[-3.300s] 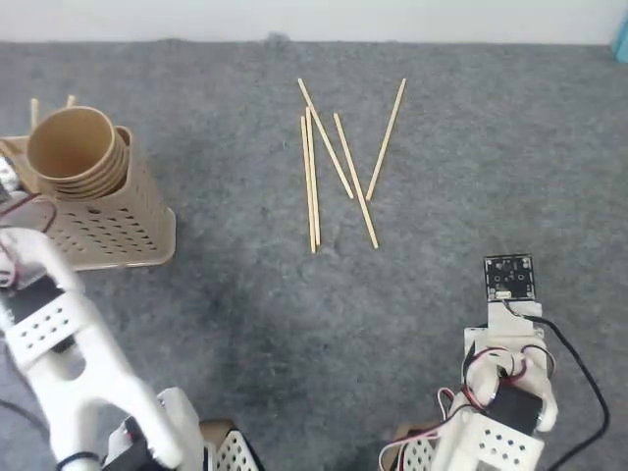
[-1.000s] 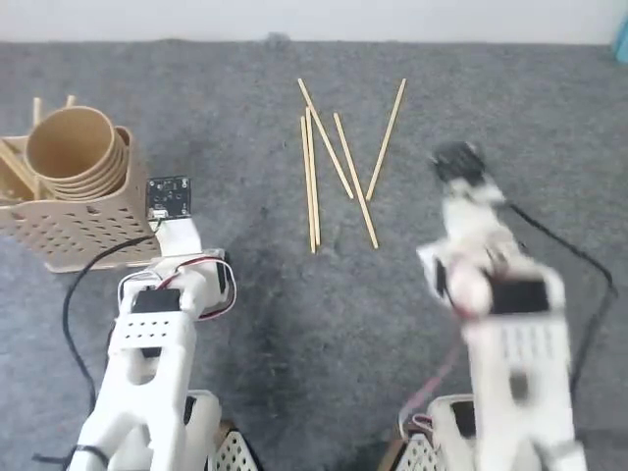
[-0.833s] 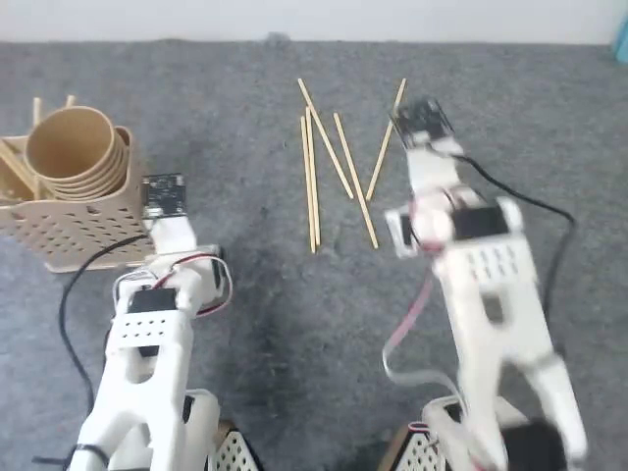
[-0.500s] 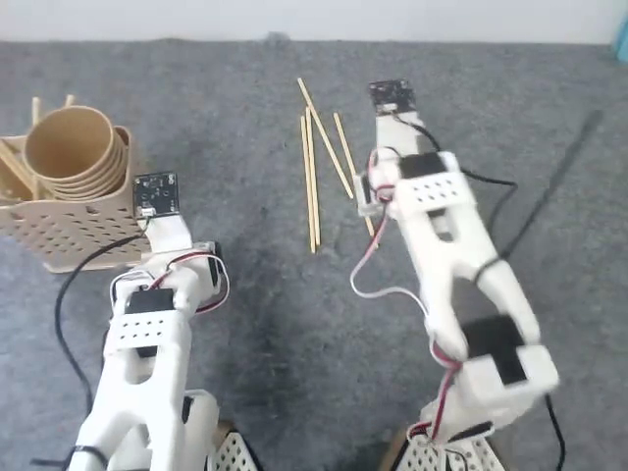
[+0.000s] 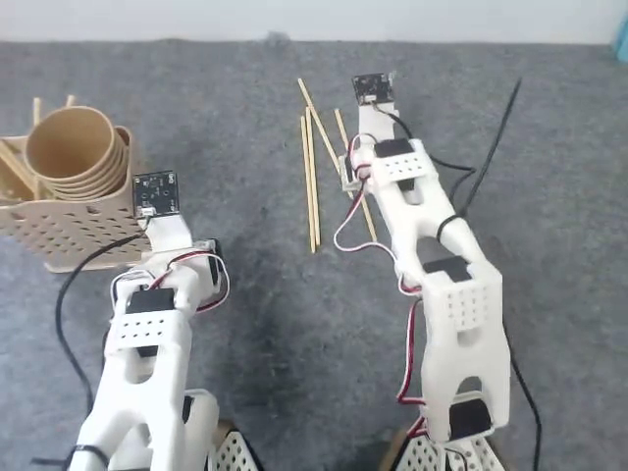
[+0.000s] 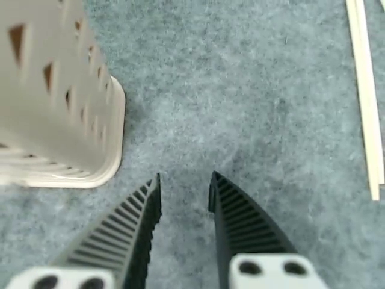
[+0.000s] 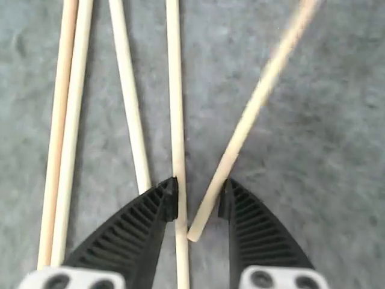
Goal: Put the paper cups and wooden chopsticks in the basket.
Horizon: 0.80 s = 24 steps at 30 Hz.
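We see the basket (image 5: 93, 231) at the upper left of the high view. It stands on the grey surface (image 5: 245, 294) with the stacked cups (image 5: 71, 145) nested inside it. A few chopsticks (image 5: 35, 108) poke up behind the cups at the top edge of the basket.

The loose chopsticks (image 5: 312, 186) lie at the top centre of the frame, well apart from the basket. Two of them lie side by side and touching, and the others fan out to their right. The right arm (image 5: 432, 235) partly hides these as it stretches from the bottom right of the frame up over them.

In its wrist view, the right claw (image 7: 198, 182) sits low over these sticks, partly open and gripping nothing. One stick runs close along the inner edge of one finger. The near end of a slanted chopstick (image 7: 264, 96) lies in the gap between the two fingers. We cannot tell whether either finger touches wood. The touching pair and one single stick lie outside the claw.

The left arm (image 5: 147, 334) rises from the lower left of the high view, with its wrist just right of the basket. The left claw (image 6: 183, 179) hangs over bare surface near the basket's rounded bottom corner. Its fingers are a narrow gap apart and hold nothing.
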### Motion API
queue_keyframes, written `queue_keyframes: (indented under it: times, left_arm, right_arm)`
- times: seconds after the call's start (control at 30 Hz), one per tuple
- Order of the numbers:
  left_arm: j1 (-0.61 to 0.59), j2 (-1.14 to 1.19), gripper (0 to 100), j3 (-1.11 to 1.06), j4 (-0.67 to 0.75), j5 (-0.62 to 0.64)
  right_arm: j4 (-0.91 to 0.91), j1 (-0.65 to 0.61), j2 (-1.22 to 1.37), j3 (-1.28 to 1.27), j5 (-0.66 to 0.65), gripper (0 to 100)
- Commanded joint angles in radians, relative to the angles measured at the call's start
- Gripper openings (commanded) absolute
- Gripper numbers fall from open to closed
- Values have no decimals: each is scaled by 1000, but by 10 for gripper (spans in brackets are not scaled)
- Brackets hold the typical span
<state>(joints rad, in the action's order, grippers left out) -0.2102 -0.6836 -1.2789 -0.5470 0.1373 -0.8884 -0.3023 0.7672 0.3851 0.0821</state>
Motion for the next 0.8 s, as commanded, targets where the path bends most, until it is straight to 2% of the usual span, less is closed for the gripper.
queue_keyframes:
  times: [0.0,0.07,0.33,0.57,0.63,0.77]
  left_arm:
    - [15,2,124,50,23,3]
    - [17,2,124,50,23,3]
    - [15,2,124,50,23,2]
    - [15,2,124,50,23,2]
    - [15,2,124,50,23,2]
    - [14,2,124,50,23,2]
  right_arm:
    - [-157,39,51,183,5,66]
    - [-240,39,82,258,5,4]
    - [-455,36,137,394,3,7]
    - [-803,42,101,388,-2,9]
    - [-857,54,99,388,-44,9]
    - [-892,77,56,376,-51,9]
